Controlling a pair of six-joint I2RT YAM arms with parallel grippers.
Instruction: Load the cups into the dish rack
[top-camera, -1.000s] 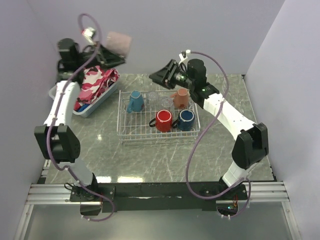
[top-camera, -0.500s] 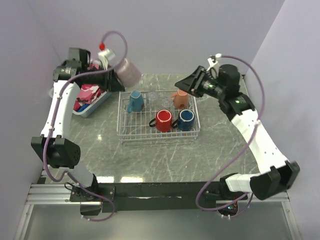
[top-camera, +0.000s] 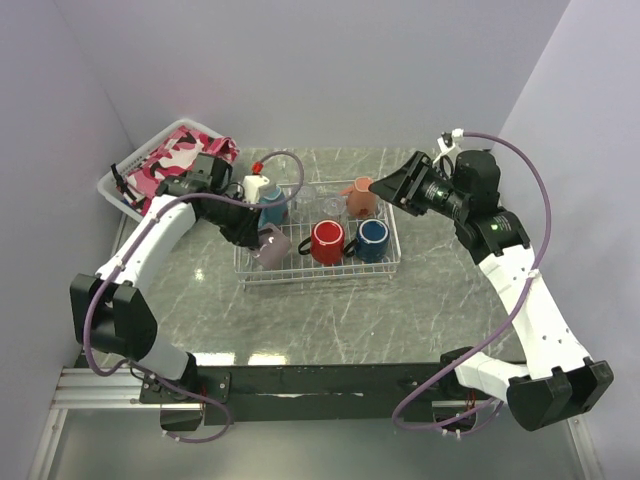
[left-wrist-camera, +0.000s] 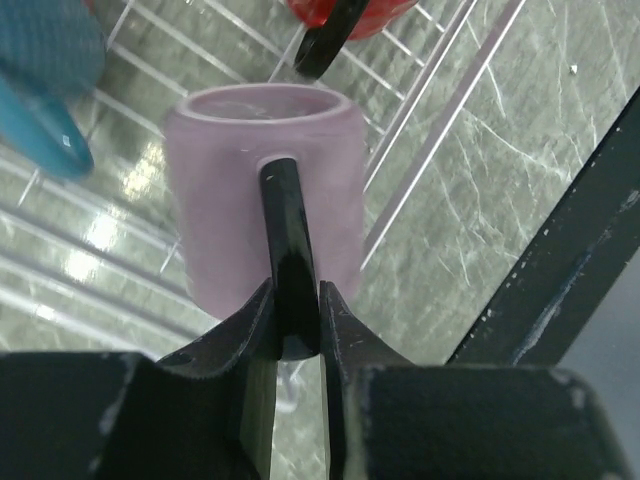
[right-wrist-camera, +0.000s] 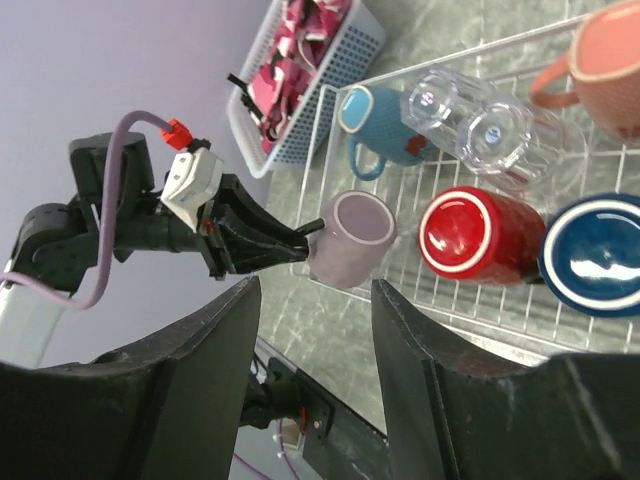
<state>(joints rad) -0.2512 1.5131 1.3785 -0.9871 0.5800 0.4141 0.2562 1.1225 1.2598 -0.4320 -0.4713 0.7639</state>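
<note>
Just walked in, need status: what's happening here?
Left gripper is shut on the mauve mug by its handle, holding it at the rack's front-left corner. Right gripper is open and empty, hovering by the rack's far-right corner. The blue, salmon, red and navy mugs and two glasses sit in the rack.

Matt mauve mug (left-wrist-camera: 215, 190), white metal wire rack (top-camera: 300, 262), glossy marbled tabletop (top-camera: 330, 320)

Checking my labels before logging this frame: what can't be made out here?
Top view: light blue mug partly behind the left gripper; clear glasses too faint.
Left wrist: red mug cut by the top edge; mauve mug hides whether it touches the dish rack.
Right wrist: salmon mug cut by the corner.
</note>
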